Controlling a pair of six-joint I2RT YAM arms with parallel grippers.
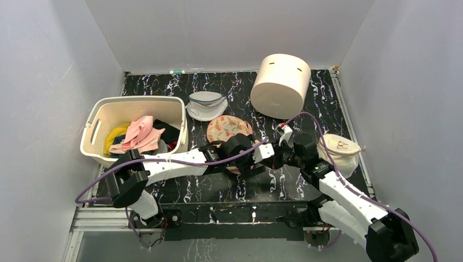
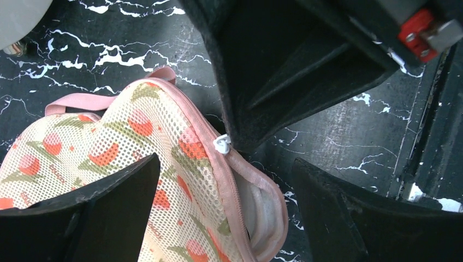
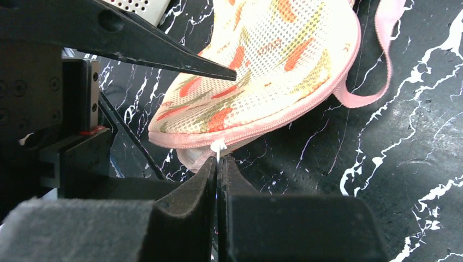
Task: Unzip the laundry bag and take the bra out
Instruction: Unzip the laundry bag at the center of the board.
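Pinching its zipper pull (image 3: 218,147), the right hand (image 3: 218,162) meets the laundry bag (image 3: 262,71) beneath the spread left hand (image 2: 225,164).

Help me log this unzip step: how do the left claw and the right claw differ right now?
The left claw has its jaws wide open; the right claw has its jaws pressed shut. The left claw grips nothing and straddles the pink rim of the laundry bag; the right claw pinches the white zipper pull. Both are black and meet at the same end of the bag.
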